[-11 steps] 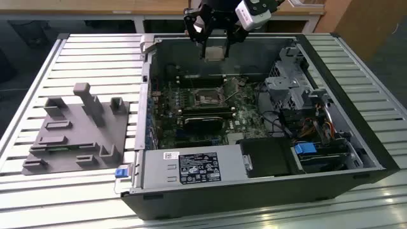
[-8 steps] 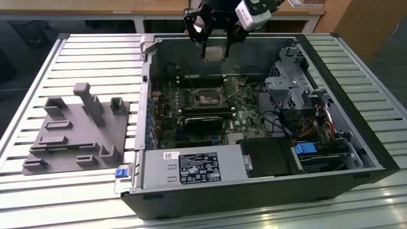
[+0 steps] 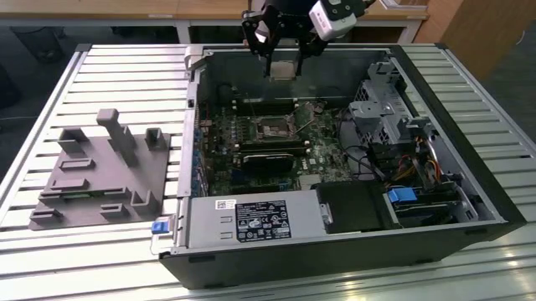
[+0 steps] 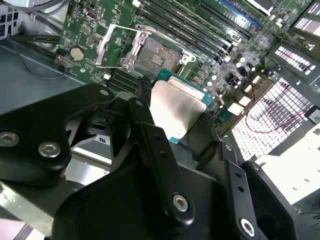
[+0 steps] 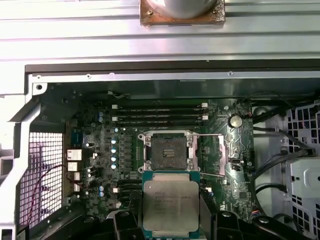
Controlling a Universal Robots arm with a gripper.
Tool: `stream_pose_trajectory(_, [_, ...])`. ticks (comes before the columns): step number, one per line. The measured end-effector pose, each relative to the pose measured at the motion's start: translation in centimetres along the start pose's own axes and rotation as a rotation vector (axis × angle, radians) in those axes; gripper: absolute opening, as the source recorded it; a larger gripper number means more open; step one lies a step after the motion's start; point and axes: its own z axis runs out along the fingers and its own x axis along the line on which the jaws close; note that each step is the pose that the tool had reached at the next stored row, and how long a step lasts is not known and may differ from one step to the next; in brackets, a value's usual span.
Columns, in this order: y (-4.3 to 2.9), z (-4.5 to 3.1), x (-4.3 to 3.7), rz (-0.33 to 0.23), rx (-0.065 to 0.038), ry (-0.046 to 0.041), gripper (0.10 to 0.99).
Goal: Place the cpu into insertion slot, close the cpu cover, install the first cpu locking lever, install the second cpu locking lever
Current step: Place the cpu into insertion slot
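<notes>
My gripper (image 3: 283, 68) hangs above the far side of the open computer case, shut on the cpu (image 3: 283, 69), a flat square chip with a dull silver top. In both wrist views the cpu (image 5: 171, 202) (image 4: 177, 107) sits between black fingers (image 4: 145, 120). The insertion slot (image 5: 167, 151) (image 3: 270, 130) lies below on the green board, its dark centre bare. The cpu cover (image 5: 212, 155) (image 4: 116, 46), a thin silvery plate with a square cut-out, is swung open beside the slot. The chip is well above the board and touches nothing there.
Long black memory slots (image 5: 160, 112) run beside the socket. A black graphics card (image 3: 268, 160), a power supply (image 3: 251, 219) and a metal drive cage (image 3: 385, 119) crowd the case. A grey fixture block (image 3: 100, 169) stands on the slatted table at the exterior view's left.
</notes>
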Motion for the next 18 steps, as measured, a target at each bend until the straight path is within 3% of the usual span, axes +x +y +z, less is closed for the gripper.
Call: stream_pose_trajectory(18, [-0.02,0.17,0.05,0.089,-0.002,-0.008,0.537])
